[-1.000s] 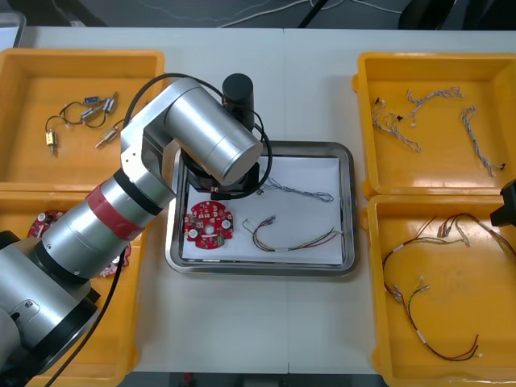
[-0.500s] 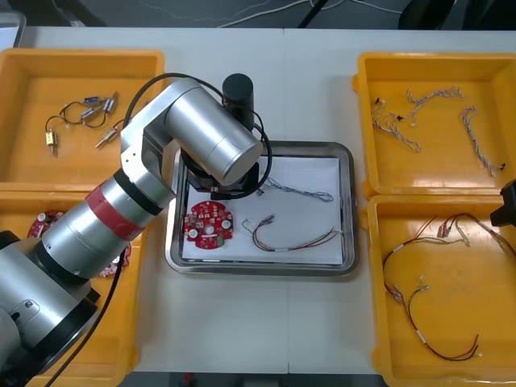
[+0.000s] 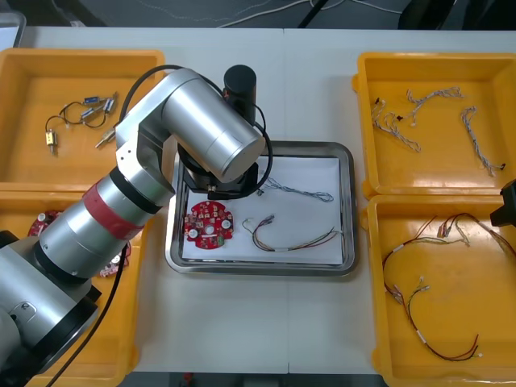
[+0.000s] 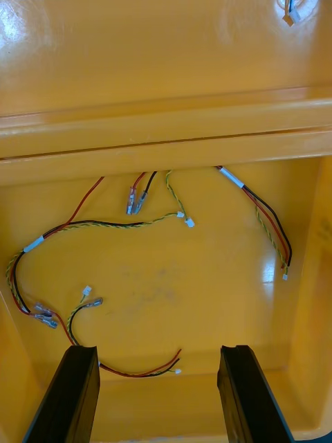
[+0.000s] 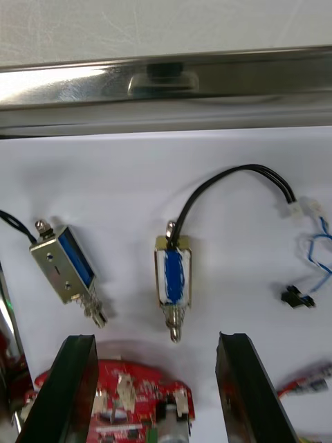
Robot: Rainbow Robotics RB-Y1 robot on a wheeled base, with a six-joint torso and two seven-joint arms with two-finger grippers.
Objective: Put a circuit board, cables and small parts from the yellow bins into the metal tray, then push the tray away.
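Observation:
My left arm (image 3: pixel 201 137) reaches over the left part of the metal tray (image 3: pixel 347 211), which is white inside. My left gripper (image 5: pixel 159 387) is open just above the tray floor. A small metal part (image 5: pixel 173 277) with a black cable (image 5: pixel 228 176) lies free between and just beyond its fingers. A second small metal part (image 5: pixel 66 266) lies beside it. A round red circuit board (image 3: pixel 210 223) sits in the tray, with a blue and white cable (image 3: pixel 298 192) and a red and yellow cable (image 3: pixel 294 239). My right gripper (image 4: pixel 155 394) hangs open over the near right bin, holding nothing.
The far left yellow bin (image 3: pixel 32 89) holds several small metal parts (image 3: pixel 85 113). The near left bin (image 3: pixel 16 205) holds circuit boards (image 3: pixel 44 226). Blue and white cables (image 3: pixel 395 125) lie in the far right bin (image 3: pixel 439 64), red and yellow cables (image 4: pixel 90 225) in the near right one (image 3: pixel 451 322).
My left arm has lifted slightly over the tray and its fingers have spread apart, leaving the small metal part lying free. The right arm has not moved.

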